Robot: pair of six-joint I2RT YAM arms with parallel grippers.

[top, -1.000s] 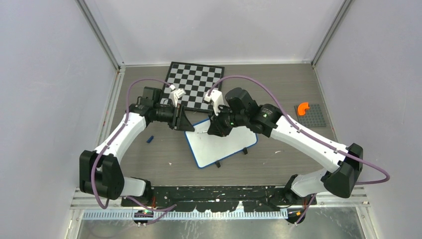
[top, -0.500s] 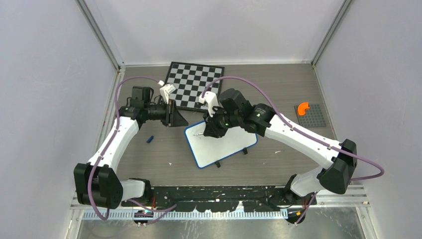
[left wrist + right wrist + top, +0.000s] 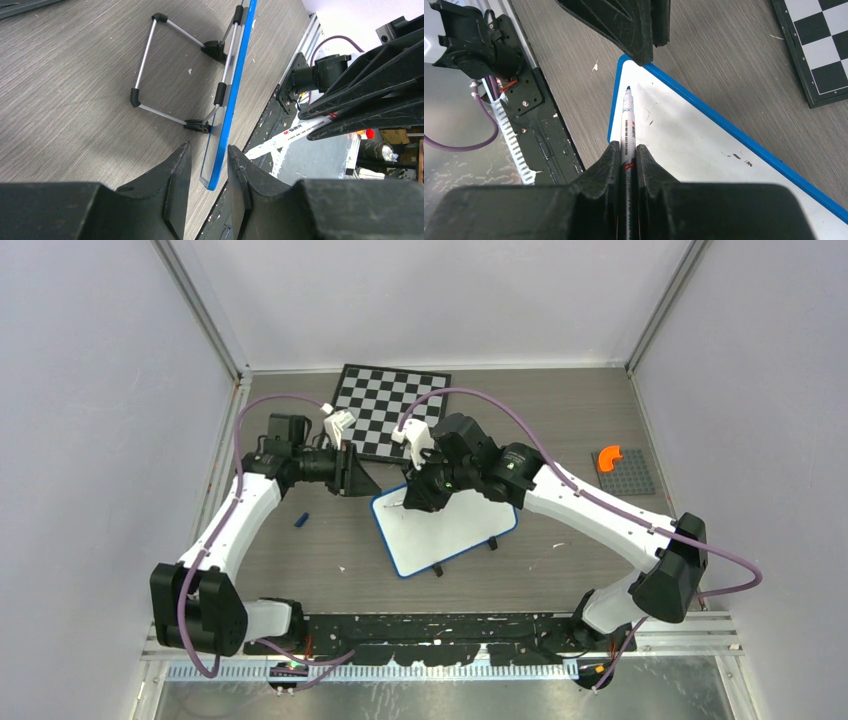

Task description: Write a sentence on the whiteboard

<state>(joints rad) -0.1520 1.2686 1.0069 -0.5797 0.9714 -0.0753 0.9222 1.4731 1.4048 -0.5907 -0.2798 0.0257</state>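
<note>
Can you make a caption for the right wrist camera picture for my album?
Right gripper holds a marker, its tip near the whiteboard corner.

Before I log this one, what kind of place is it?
Probably a robot test cell in a lab: plain white walls on aluminium framing enclose a wood-grain table holding a whiteboard and a chessboard.
</note>
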